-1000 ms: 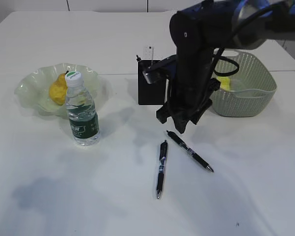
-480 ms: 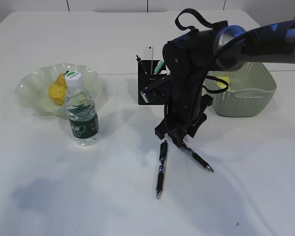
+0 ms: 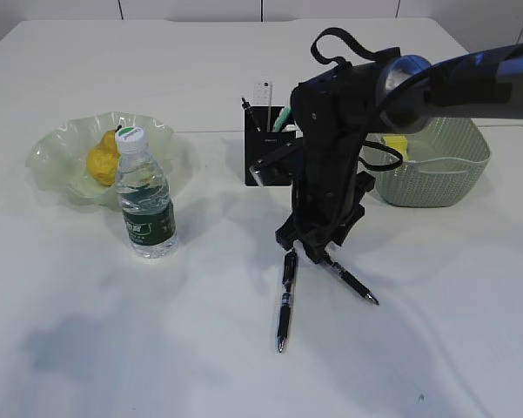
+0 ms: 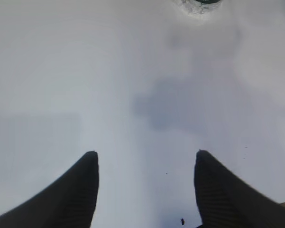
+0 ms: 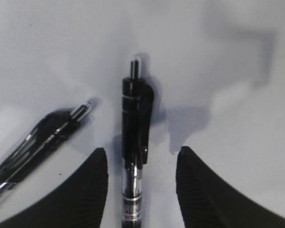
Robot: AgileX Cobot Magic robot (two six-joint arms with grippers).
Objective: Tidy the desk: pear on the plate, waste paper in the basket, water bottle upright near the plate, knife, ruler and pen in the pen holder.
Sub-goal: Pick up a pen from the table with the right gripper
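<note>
The right gripper (image 5: 141, 154) is down at the table (image 3: 87, 348), its jaws apart astride one pen (image 5: 135, 137), not clamped; a second pen (image 3: 284, 300) lies just beside. The left gripper (image 4: 144, 156) hangs released over bare table. Pear (image 3: 103, 158) on plate (image 3: 52, 148), bottle (image 3: 145, 196) upright near it.

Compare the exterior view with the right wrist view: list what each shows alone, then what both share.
Only the exterior view shows the pear on the plate, the upright water bottle, the pen holder, the basket holding yellow paper, and the right arm itself.

Only the right wrist view shows the right gripper open, its fingers either side of one pen.

Both show the two pens, the second alongside, lying on the desk.
</note>
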